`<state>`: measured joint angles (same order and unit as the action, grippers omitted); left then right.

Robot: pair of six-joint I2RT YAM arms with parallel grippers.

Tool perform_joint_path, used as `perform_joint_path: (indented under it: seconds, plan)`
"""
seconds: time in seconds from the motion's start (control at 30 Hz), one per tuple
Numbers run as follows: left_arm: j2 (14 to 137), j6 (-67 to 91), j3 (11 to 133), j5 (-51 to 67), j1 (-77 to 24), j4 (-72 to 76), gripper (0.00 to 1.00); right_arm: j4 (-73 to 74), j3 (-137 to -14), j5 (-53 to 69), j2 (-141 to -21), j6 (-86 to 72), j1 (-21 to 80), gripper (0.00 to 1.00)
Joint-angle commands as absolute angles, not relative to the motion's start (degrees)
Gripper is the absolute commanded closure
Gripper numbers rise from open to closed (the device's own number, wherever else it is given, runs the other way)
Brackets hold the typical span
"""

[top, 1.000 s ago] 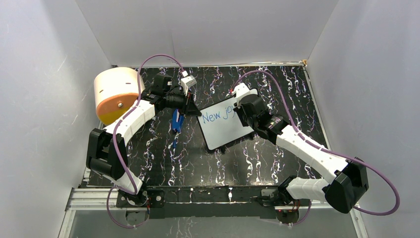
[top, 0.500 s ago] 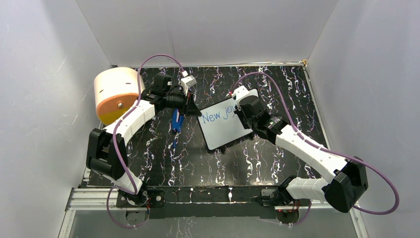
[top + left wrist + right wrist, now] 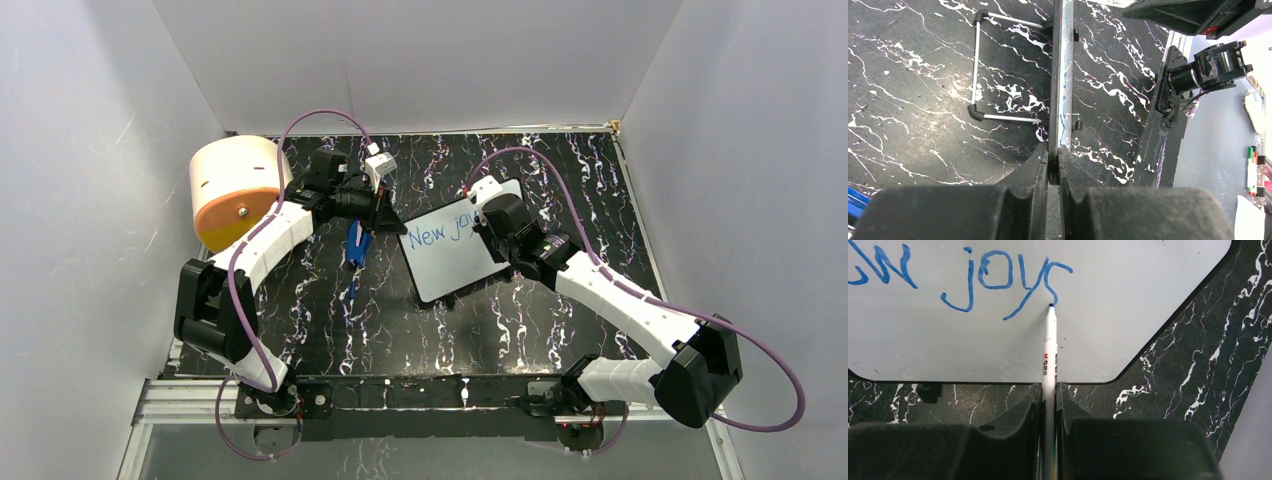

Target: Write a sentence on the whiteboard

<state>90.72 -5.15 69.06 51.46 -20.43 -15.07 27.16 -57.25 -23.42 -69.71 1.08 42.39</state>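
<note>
Left hand (image 3: 1053,159) pinches the whiteboard (image 3: 1063,75) edge, right hand (image 3: 1049,390) grips the marker (image 3: 1049,347) mid-"s" in the sentence (image 3: 970,285); next move, I judge, completes that stroke with steady tip pressure.

Black marble-patterned table (image 3: 330,320) with white streaks, peach cylindrical tub (image 3: 235,190) on its side at ten o'clock, orange end facing near, small blue pen-like item (image 3: 357,245) toward nine o'clock of centre, aluminium rail (image 3: 200,395) at six o'clock, plain white walls (image 3: 420,60) around.
</note>
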Motion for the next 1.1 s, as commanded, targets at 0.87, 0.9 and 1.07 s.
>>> perform_joint_path:
  seconds: [0.87, 0.9, 1.07]
  plan:
    - [91.33, -7.47, 69.57, 48.55, -20.83, -18.23, 1.0, 24.3, -57.24, -24.74, -62.8, -0.35, 42.13, 1.0]
    - [91.39, -7.47, 69.55, 48.6, -20.83, -18.23, 1.0, 24.45, -57.05, -25.08, -62.53, -0.35, 42.18, 1.0]
    - [91.48, -7.47, 69.53, 48.35, -20.83, -18.24, 1.0, 24.65, -56.04, -26.69, -61.68, -0.37, 42.19, 1.0]
